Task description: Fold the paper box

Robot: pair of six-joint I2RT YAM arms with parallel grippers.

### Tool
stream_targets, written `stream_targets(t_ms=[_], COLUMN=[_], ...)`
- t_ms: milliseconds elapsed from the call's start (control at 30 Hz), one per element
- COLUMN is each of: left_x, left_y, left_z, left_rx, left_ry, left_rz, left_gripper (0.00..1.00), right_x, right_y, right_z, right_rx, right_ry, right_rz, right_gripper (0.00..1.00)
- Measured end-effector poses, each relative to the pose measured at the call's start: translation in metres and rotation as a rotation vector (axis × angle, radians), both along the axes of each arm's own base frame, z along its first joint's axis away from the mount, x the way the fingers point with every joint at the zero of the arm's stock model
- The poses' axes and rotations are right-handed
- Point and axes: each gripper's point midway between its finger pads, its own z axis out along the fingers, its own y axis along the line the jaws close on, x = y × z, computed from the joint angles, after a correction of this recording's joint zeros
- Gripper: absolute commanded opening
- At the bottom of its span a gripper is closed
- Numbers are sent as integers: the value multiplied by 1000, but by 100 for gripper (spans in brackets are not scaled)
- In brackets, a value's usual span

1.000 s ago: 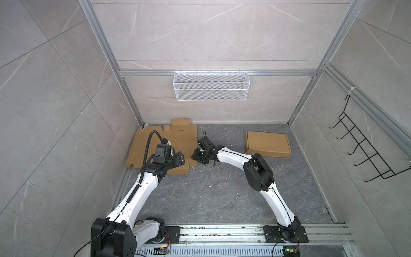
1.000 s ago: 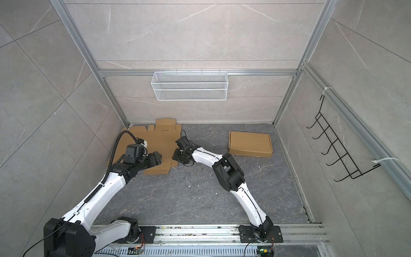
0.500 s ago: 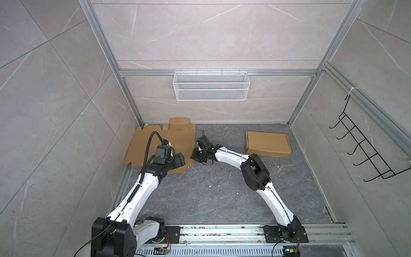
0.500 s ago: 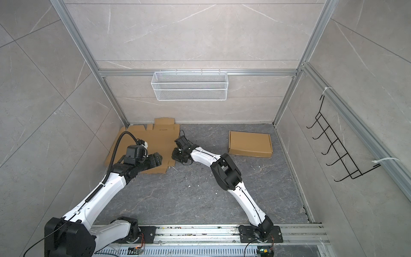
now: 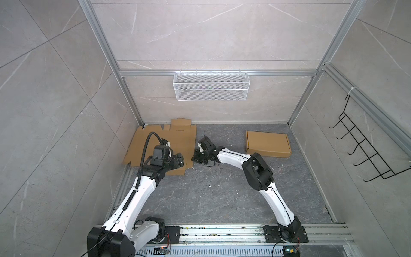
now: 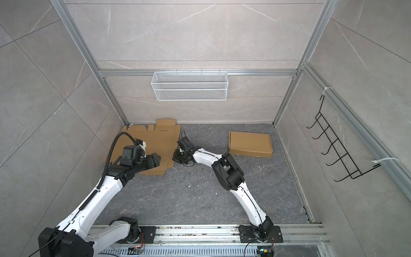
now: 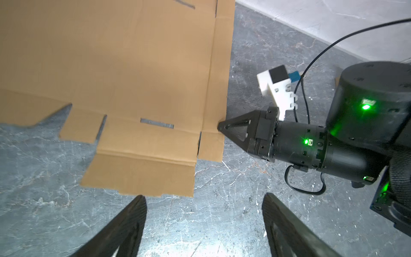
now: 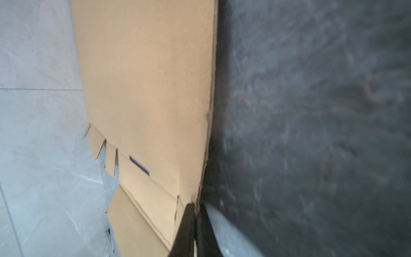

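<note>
Nothing is folded yet: the right gripper (image 5: 193,158) pinches the flat cardboard blank (image 5: 178,140) at its three-o'clock edge, and the left gripper (image 7: 203,199) gapes empty.

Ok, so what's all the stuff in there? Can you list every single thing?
flat cardboard sheet: 1, brown, on the floor, back left corner
folded box: 1, brown, on the floor, back right
wire basket: 1, white, hanging on the back wall
hook rack: 1, black, on the right wall
floor: 1, dark grey
rail: 1, silver, along the front
left arm: 1, white and black, left side
right arm: 1, white and black, reaching left
left gripper: 1, black, open, near the sheet's front corner
right gripper: 1, black, shut on the sheet's right edge
</note>
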Motion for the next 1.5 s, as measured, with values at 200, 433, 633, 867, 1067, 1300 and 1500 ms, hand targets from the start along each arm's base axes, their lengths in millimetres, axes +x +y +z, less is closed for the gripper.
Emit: stream_targets(t_ms=[200,433,633,867,1067,1300,1500], left_x=[-5,-12,-18,-35,-36,-24,-20], left_y=[-5,-32,-33,-20,-39,-58,-90], left_z=[30,42,53,89,76,38,-2], left_rx=[-14,-44,-31,3,-49,-89,-120], left_ry=[-71,-94,-132,-315,-265,-102,-3], left_rz=[-47,-153,-156,-156,-244,-297,-350], left_gripper=[86,100,100,100,87,78,75], right_x=[-33,-83,-135,-167,-175,-166,-145], right_y=[-39,-139,-233,-292,-310,-320,-313], right_z=[19,38,38,36,34,45,61], right_rx=[10,-60,-170,-247,-308,-334,-265], right_ry=[37,41,96,167,193,142,54], right_rz=[53,101,90,45,35,-12,-56], right_gripper=[2,1,2,9,37,67,67])
